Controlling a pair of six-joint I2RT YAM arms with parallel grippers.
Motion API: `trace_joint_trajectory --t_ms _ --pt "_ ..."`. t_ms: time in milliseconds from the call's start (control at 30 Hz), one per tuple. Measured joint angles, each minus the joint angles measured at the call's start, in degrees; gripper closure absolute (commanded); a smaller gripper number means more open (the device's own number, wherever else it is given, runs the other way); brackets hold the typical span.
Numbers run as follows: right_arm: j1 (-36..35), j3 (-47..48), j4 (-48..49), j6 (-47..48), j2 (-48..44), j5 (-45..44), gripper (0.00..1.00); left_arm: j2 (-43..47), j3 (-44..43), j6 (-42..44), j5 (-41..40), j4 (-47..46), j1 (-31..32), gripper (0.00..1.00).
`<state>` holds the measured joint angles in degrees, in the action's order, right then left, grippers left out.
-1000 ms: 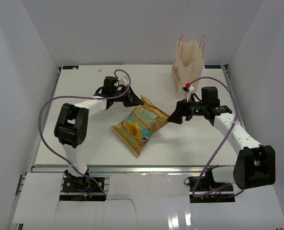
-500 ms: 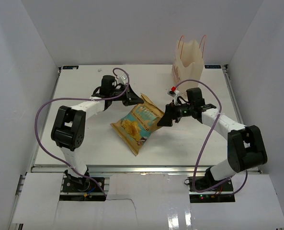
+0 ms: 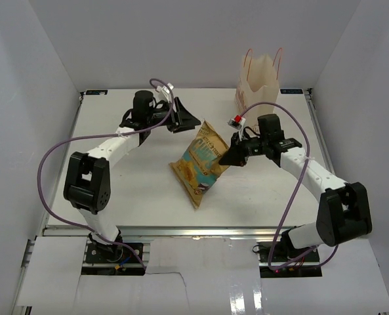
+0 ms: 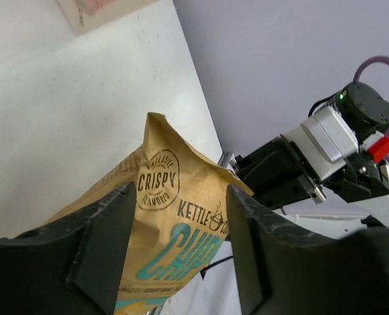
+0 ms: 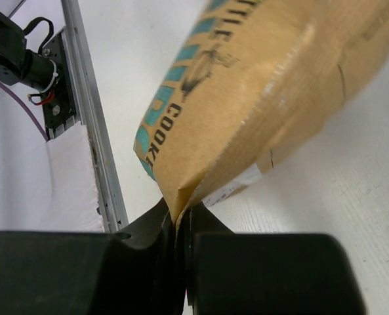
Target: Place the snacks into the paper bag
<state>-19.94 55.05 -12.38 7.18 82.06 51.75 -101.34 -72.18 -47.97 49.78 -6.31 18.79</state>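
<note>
- Left of the paper bag (image 3: 258,82) and nearer the arm bases: chips bag (image 3: 199,164), over mid counter (image 3: 115,184), well apart from the paper bag.
- Paper bag stands upright at the counter's far edge, red loop handles up.
- Right pincer (image 3: 225,159) is between the chips bag and the paper bag, clamped on the chips bag's right-hand edge. The wrist view shows both fingers (image 5: 145,230) pressed together on a thin fold of it.
- Chips bag is tilted, pinched edge raised. Can't tell if its near corner touches the counter.
- Left pincer (image 3: 193,121) is further left of the paper bag, just beside the chips bag's far top corner. Its fingers (image 4: 102,243) are apart, gripping nothing, and the bag top shows beyond the gap.
</note>
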Motion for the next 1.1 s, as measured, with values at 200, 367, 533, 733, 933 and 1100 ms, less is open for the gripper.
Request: trace_joint_trajectory --t_ms 200,367,533,733,933,1100 --pt "1.7 8.2 -5.5 7.6 -5.3 1.1 0.92 6.5 -7.5 7.0 -7.6 4.8 -1.8 0.02" --pt "6.1 23.6 -7.7 11.0 -6.0 0.2 0.92 20.4 -6.4 13.7 -18.1 6.0 -4.6 0.02" --pt "11.2 39.0 -6.7 10.6 -4.9 -5.3 0.92 35.4 3.7 17.0 -24.0 5.4 -6.7 0.02" --pt "17.4 53.0 -0.7 8.1 -0.1 -13.6 0.92 39.9 15.7 17.6 -27.5 8.4 -6.8 0.02" --pt "21.8 58.8 4.0 7.7 7.0 -21.0 0.92 41.7 20.7 17.6 -30.0 13.1 -7.1 0.02" --pt "22.4 57.3 4.5 9.6 10.5 -25.7 0.92 44.9 21.8 17.6 -30.9 13.2 -7.2 0.02"
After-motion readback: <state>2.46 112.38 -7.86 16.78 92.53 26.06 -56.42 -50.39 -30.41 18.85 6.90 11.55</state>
